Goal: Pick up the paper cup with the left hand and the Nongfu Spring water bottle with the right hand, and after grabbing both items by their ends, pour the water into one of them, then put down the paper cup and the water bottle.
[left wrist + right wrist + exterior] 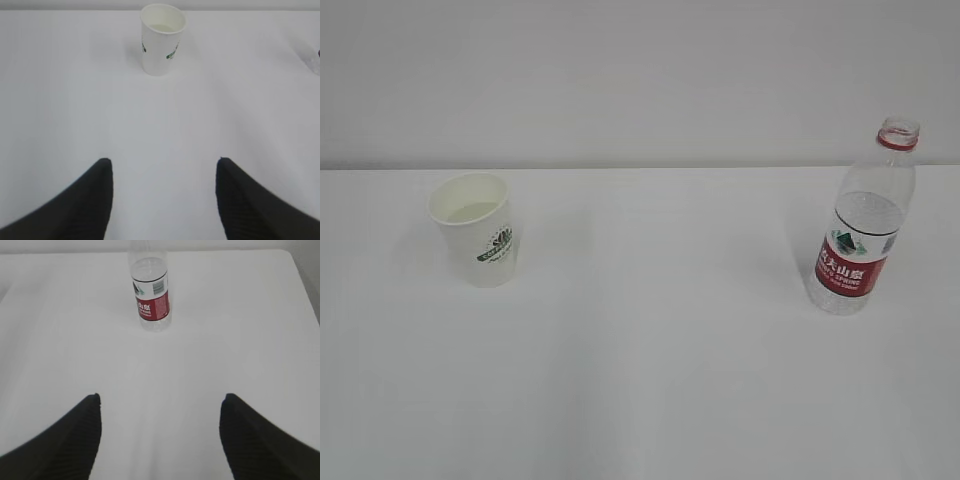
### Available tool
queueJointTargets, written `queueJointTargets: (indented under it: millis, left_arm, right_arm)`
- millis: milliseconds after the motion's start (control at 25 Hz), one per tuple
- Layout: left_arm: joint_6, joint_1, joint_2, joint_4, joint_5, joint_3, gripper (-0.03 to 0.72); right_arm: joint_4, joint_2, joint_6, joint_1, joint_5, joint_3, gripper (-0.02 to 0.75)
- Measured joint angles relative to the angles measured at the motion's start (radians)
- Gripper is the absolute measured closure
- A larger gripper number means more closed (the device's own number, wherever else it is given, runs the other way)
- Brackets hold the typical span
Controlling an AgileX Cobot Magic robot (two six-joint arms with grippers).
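Paper cup (473,228) upright, holds water (473,212); bottle (860,225) uncapped.

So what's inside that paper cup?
The cup holds a shallow pool of clear, faintly yellowish water. Its wall hides how deep the water goes.

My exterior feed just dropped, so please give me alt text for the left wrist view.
The paper cup stands upright on the white table, far ahead of the left hand, whose two black fingers are spread wide with nothing between them. A little pale liquid shows inside the cup. A sliver of something clear sits at the right edge.
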Motion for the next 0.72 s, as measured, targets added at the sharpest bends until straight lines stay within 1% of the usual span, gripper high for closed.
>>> queueJointTargets:
  millis: [160,720]
  left_arm:
    - [0.0,0.0,-0.014,0.0,0.042,0.0,0.214]
    - [0.001,-0.001,-0.017,0.015,0.084,0.0,0.228]
  right_arm:
    - [0.0,-0.033,-0.023,0.0,0.01,-0.002,0.183]
    - [0.0,-0.044,-0.041,0.0,0.014,-0.002,0.183]
